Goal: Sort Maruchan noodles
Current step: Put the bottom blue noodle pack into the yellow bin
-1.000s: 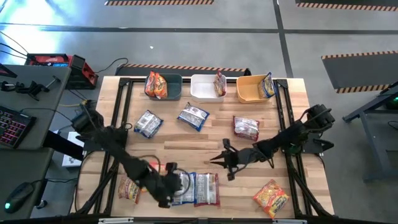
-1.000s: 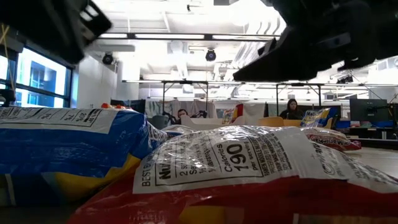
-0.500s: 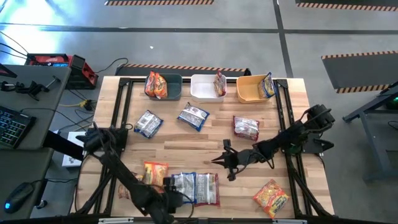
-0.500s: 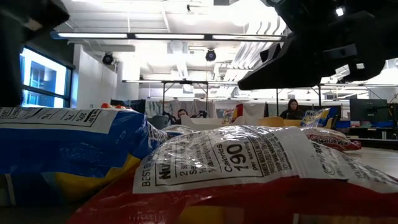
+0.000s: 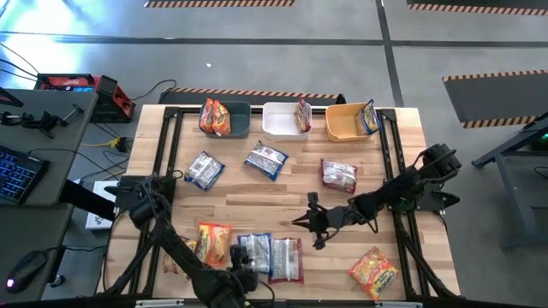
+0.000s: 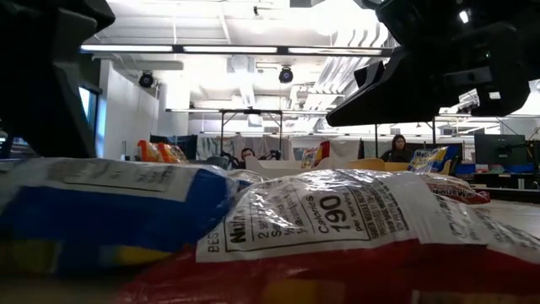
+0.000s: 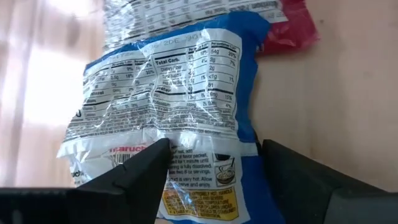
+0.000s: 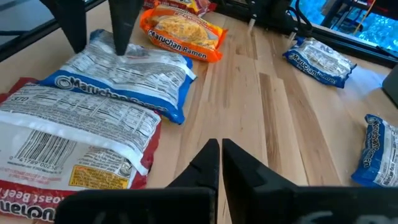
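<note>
Two dark arms reach over the wooden table (image 5: 282, 192), the largest thing in view. The left arm stretches along the near left side, and its left gripper (image 7: 214, 158) hangs at the near edge over a blue packet (image 7: 186, 118) lying print-side up; the jaws stand wide apart, one finger on each side of the packet's end, gripping nothing. The right arm comes in from the right side, and its right gripper (image 8: 221, 155) hovers above bare wood near the middle of the table with the jaws pressed together and empty.

Three bins stand in a row at the far edge: a dark-blue bin (image 5: 237, 121) holding orange packets, a white bin (image 5: 278, 121) with one packet leaning at its right end, and an orange bin (image 5: 344, 124) with a yellow-blue packet propped inside.

The loose Maruchan noodles are spread over the table. At the near edge, the blue packet lies touching a red packet (image 5: 287, 259) on its right, with an orange packet (image 5: 212, 241) just to its left. Another orange packet (image 5: 373, 272) lies at the near right corner. Farther back, well apart, lie two blue-and-white packets (image 5: 204, 170) (image 5: 265, 160) and a white-maroon packet (image 5: 339, 175).
</note>
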